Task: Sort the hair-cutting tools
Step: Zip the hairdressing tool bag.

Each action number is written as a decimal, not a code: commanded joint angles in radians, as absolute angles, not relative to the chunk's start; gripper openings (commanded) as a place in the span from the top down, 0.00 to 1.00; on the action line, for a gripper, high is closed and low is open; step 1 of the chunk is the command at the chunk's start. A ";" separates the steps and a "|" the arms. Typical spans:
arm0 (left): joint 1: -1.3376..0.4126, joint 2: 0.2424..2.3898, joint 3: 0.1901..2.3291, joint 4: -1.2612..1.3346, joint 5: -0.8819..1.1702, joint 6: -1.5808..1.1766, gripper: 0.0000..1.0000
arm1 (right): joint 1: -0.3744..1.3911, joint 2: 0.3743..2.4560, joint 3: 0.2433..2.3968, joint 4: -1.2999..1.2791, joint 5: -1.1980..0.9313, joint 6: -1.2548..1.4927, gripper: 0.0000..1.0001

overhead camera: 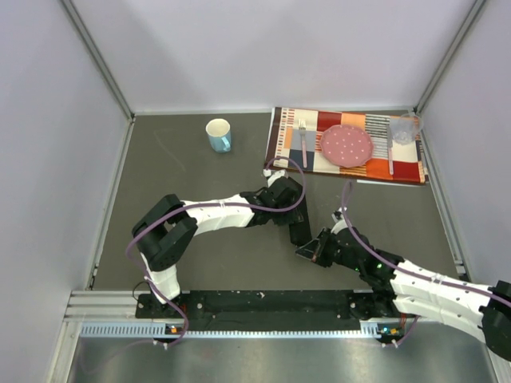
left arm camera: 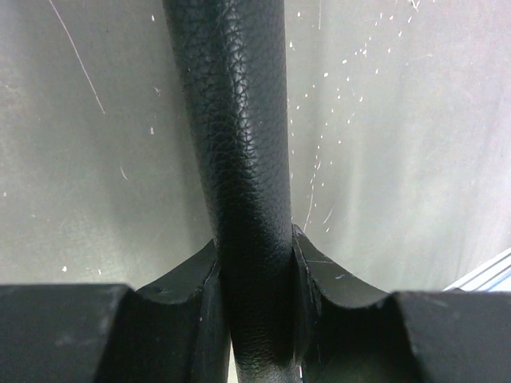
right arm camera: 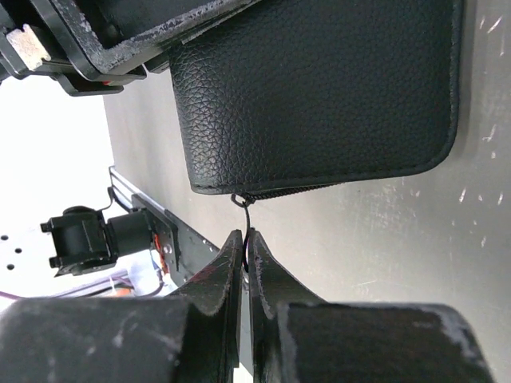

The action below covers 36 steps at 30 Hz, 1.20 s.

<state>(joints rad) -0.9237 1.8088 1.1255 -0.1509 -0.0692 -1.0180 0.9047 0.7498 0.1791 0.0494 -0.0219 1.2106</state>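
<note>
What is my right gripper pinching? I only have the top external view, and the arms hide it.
Observer: The right gripper is shut on the thin zip pull at a corner of the black case.
Operator: Does the left have the case?
Observer: Yes, the left gripper clamps it, one finger on each face.
Operator: Zip open yet?
Observer: No, the edge that shows in the right wrist view looks zipped shut.
</note>
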 commanded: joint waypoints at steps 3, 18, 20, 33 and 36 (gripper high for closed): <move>-0.905 1.870 1.132 -0.204 -0.189 -0.962 0.81 | 0.916 0.773 0.126 0.006 -0.141 1.219 1.00; -0.905 1.868 1.131 -0.206 -0.170 -0.953 0.82 | 0.916 0.871 0.075 -0.075 0.021 1.242 1.00; -0.905 1.867 1.127 -0.206 -0.167 -0.951 0.84 | 0.917 0.880 0.068 -0.077 0.051 1.243 1.00; -0.899 1.773 1.115 -0.218 -0.114 -0.905 1.00 | 0.903 0.858 0.133 -0.135 0.147 1.039 1.00; -0.881 1.741 1.146 -0.251 -0.052 -0.875 1.00 | 0.902 0.854 0.193 -0.155 0.134 0.910 1.00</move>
